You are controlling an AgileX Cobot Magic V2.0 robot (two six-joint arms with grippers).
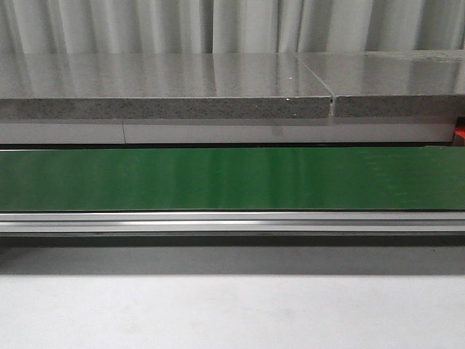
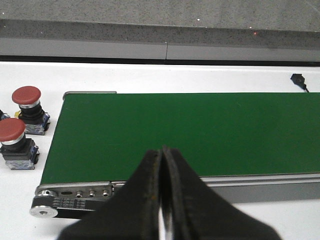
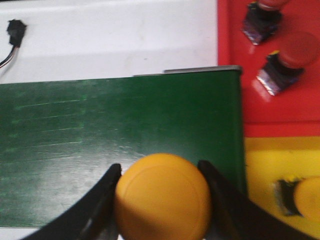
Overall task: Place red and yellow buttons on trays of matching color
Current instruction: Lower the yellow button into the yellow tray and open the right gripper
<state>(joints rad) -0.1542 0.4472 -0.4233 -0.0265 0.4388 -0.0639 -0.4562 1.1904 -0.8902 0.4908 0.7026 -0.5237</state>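
Observation:
My right gripper (image 3: 161,172) is shut on a yellow button (image 3: 162,197) with a round orange-yellow cap, held above the end of the green belt (image 3: 100,145). Beside that end lie a red tray (image 3: 295,107) holding two red buttons (image 3: 292,55) (image 3: 262,12) and a yellow tray (image 3: 265,165) holding another yellow button (image 3: 305,197). My left gripper (image 2: 162,152) is shut and empty over the near edge of the green belt (image 2: 175,132). Two red buttons (image 2: 27,102) (image 2: 12,137) stand on the white table beyond the belt's other end. Neither gripper shows in the front view.
The front view shows only the green belt (image 1: 232,178), its aluminium rail (image 1: 232,220), the white table, a grey stone ledge (image 1: 167,94), curtains and a bit of a red thing at the right edge. A black cable plug lies on the white table in the left wrist view (image 2: 298,79) and in the right wrist view (image 3: 15,30).

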